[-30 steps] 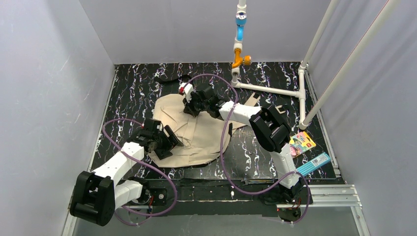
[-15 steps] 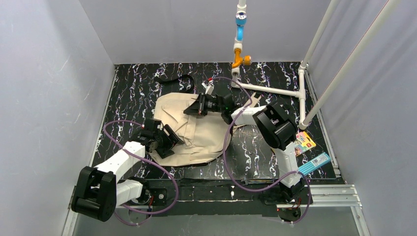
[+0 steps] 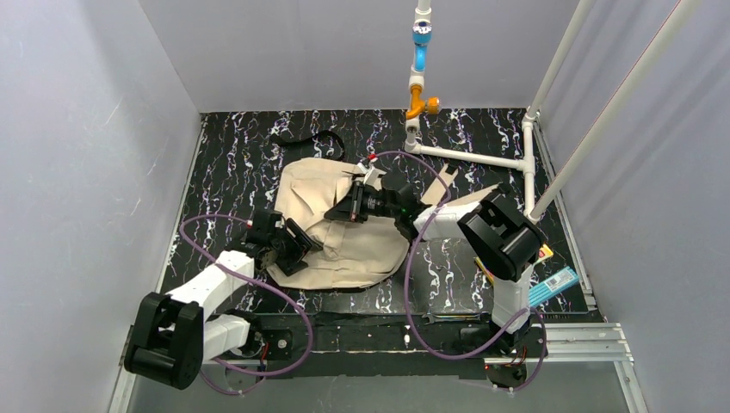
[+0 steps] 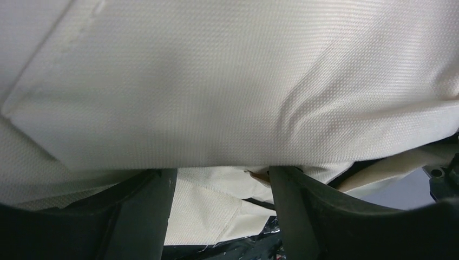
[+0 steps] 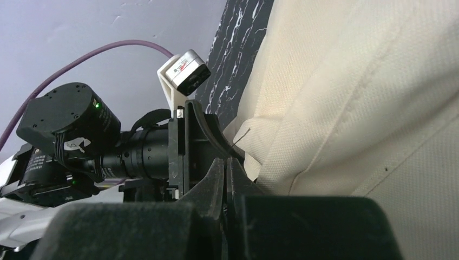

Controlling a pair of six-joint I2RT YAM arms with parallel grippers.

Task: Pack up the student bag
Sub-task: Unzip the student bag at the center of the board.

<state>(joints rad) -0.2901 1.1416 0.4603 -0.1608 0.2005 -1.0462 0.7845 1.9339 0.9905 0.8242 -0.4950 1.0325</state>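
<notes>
claws flank the student bag, which lies flat mid-counter, long axis slanting far-left to near-right. the left claw gapes wide at its near-left edge, and the right claw is pressed narrow over its middle, whether on cloth i cannot tell. colourful books and a blue packet lie well apart to the right, nearer the right arm, whose elbow partly covers them.
</notes>
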